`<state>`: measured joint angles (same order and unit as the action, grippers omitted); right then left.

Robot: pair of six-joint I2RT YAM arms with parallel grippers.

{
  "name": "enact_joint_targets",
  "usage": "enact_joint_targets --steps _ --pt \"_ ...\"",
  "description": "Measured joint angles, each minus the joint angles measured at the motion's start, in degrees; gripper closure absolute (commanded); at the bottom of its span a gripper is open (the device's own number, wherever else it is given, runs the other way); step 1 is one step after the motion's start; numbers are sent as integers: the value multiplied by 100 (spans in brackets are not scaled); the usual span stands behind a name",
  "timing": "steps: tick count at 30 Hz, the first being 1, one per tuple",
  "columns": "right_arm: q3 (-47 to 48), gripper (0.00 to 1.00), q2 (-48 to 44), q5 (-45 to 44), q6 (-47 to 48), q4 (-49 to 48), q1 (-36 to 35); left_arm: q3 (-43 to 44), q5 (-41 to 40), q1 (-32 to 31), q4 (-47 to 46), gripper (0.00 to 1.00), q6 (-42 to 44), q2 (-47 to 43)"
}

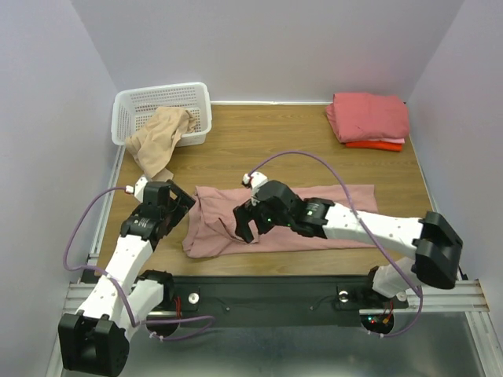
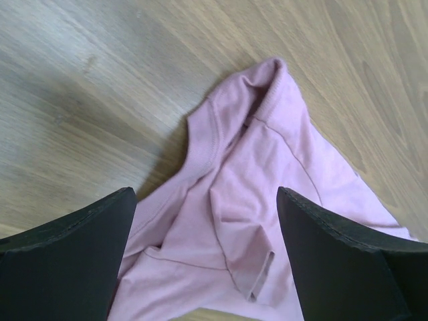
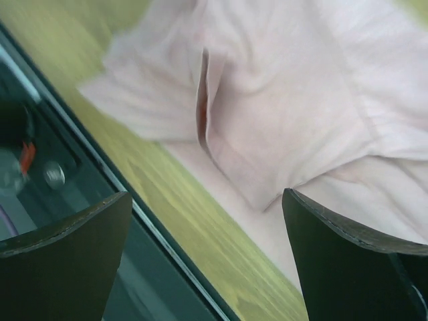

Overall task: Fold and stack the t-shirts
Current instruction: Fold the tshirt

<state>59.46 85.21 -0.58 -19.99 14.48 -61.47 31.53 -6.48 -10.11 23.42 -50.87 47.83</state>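
A dusty-pink t-shirt (image 1: 212, 226) lies rumpled and stretched across the middle of the table, its left end bunched. My left gripper (image 1: 178, 201) hovers open at that left end; in the left wrist view the collar and a sleeve of the pink shirt (image 2: 254, 167) lie below the open left gripper (image 2: 206, 197). My right gripper (image 1: 247, 225) hangs open over the shirt's near edge, and in the right wrist view the pink cloth (image 3: 281, 87) sits just beyond the right gripper (image 3: 206, 197). A beige t-shirt (image 1: 161, 137) spills out of the basket. Folded salmon-pink shirts (image 1: 369, 116) rest on an orange-red one (image 1: 376, 145) at the back right.
A white lattice basket (image 1: 134, 106) stands at the back left corner. The table's near edge with its dark metal rail (image 3: 73, 221) runs just below the right gripper. Walls close in the table on three sides.
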Motion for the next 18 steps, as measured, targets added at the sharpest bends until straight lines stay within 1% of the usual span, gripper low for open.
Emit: enact_joint_targets --steps 3,5,6,7,8,9,11,12,14,15,18 --pt "-22 0 -498 -511 -286 4 111 98 192 -42 -2 1 17 -151" --pt "-129 0 -798 -608 -544 -39 417 269 332 -166 -70 1 15 -229" --pt "-269 0 -1019 -590 -680 -59 826 374 358 -350 -177 1 7 -254" --pt "-334 0 -1102 -601 -774 -70 1043 479 378 -553 -302 1 -15 -245" --pt "-509 0 -1250 -623 -922 -90 1478 535 400 -682 -363 1 -42 -223" --pt "-625 0 -1329 -706 -1019 -70 1849 673 356 -1054 -511 1 -92 -127" --pt "-883 0 -1397 -758 -1178 -20 2457 881 234 -1646 -656 1 -205 144" --pt "-949 0 -1401 -756 -1217 17 2643 992 192 -1971 -769 1 -254 326" --pt "-1099 0 -1394 -713 -1335 105 3067 1281 120 -2594 -1008 2 -339 962" --pt "-1161 0 -1390 -684 -1360 155 3261 1357 98 -2769 -1091 1 -363 1193" --pt "-1161 0 -1320 -601 -1390 212 3751 1624 -2 -3163 -1272 2 -433 2299"
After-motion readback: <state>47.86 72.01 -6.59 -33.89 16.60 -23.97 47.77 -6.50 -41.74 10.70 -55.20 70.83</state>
